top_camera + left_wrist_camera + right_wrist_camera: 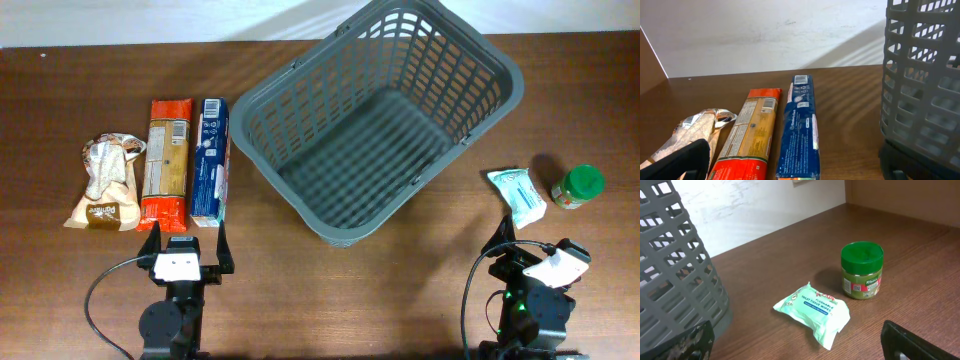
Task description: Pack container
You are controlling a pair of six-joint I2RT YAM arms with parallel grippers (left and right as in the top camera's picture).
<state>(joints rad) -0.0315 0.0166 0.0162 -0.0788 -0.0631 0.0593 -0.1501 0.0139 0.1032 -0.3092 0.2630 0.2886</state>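
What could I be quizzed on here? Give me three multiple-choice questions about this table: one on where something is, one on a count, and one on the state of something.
1. Where is the green-lidded jar?
A. inside the basket
B. on the table beside the wipes packet
C. balanced on the basket's rim

2. How many packets lie side by side to the left of the basket?
A. one
B. three
C. five

3. What state is the basket in?
A. upright and empty
B. upright and half full
C. turned upside down

Answers:
1 B: the overhead view shows the jar on bare wood next to the wipes packet.
2 B: there is a brown bag, an orange packet and a blue packet.
3 A: its bare floor shows through the open top.
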